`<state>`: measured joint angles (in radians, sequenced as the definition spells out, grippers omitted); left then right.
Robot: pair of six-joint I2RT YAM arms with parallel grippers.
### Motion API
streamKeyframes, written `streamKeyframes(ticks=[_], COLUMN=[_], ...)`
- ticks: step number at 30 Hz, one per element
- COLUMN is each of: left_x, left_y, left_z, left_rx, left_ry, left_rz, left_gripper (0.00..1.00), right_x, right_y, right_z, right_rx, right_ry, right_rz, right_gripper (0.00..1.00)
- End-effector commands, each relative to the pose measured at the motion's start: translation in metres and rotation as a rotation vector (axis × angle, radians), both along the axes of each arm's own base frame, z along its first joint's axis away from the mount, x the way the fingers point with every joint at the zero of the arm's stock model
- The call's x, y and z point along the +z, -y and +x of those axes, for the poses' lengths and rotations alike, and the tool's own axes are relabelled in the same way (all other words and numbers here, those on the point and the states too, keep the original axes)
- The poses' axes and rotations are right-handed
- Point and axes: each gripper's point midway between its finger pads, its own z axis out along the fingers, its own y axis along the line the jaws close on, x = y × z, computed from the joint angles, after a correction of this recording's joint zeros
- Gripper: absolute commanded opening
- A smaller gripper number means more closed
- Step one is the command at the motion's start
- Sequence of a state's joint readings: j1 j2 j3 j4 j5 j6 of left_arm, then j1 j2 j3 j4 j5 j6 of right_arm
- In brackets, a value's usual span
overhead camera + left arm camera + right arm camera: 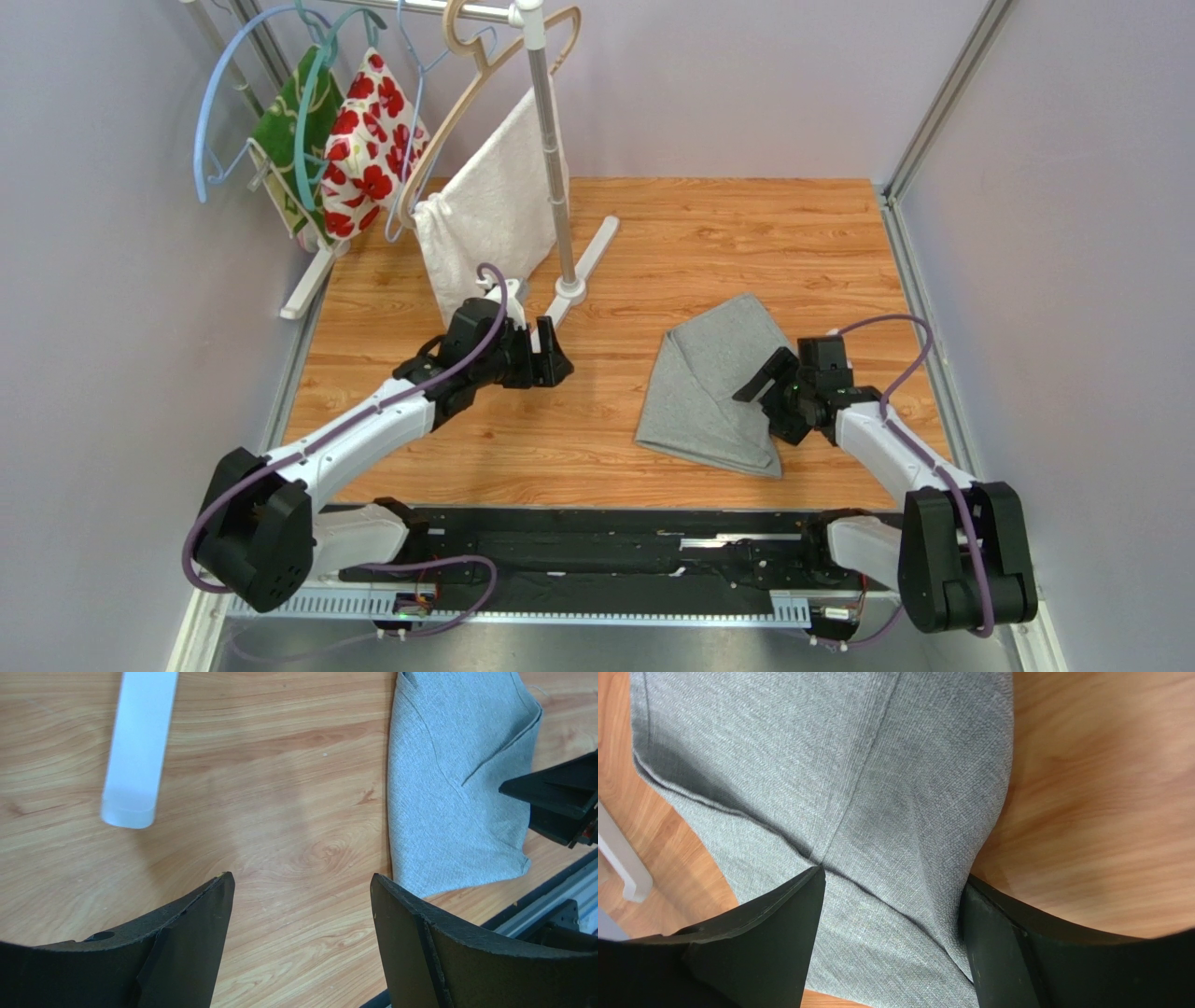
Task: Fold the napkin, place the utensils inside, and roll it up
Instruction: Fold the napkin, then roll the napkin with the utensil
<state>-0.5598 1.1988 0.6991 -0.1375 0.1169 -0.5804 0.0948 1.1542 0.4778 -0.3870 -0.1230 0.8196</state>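
The grey napkin (713, 385) lies folded on the wooden table, right of centre; it also shows in the left wrist view (456, 784) and the right wrist view (878, 791). My right gripper (769, 381) is open, its jaws spread over the napkin's right edge (892, 882), with cloth between them but not pinched. My left gripper (557, 357) is open and empty over bare wood (302, 882), left of the napkin. The dark utensil is not in view.
A white rack (561, 196) stands at the back left; its foot (137, 749) lies ahead of my left gripper. A white towel (484, 217), hangers and a red-flowered fabric (368, 140) hang there. A black rail (589, 539) runs along the near edge.
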Motion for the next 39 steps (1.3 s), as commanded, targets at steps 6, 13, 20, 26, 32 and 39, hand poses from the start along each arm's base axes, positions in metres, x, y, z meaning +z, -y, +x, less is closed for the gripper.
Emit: streamKeyframes(ticks=[6, 13, 20, 26, 32, 39], left_x=[0.011, 0.004, 0.003, -0.005, -0.005, -0.005], left_y=[-0.035, -0.043, -0.041, -0.042, -0.048, -0.059], left_z=[0.002, -0.003, -0.002, -0.001, -0.006, -0.012], left_rx=[0.079, 0.099, 0.096, 0.128, 0.151, 0.181], left_ry=[0.043, 0.016, 0.010, -0.011, -0.019, -0.014], left_rz=[0.049, 0.072, 0.064, 0.051, 0.044, 0.043], left_gripper=[0.80, 0.80, 0.80, 0.80, 0.80, 0.80], right_x=[-0.031, -0.021, 0.084, 0.114, 0.081, 0.061], right_y=[-0.056, -0.088, -0.056, -0.127, -0.166, -0.193], right_z=[-0.019, -0.007, 0.015, 0.005, -0.002, -0.011], right_rx=[0.092, 0.183, 0.416, 0.845, 1.122, 1.265], right_ry=[-0.121, -0.119, 0.216, 0.401, 0.395, 0.465], right_rz=[-0.002, -0.063, -0.393, -0.451, -0.732, -0.800], right_gripper=[0.75, 0.75, 0.74, 0.74, 0.74, 0.70])
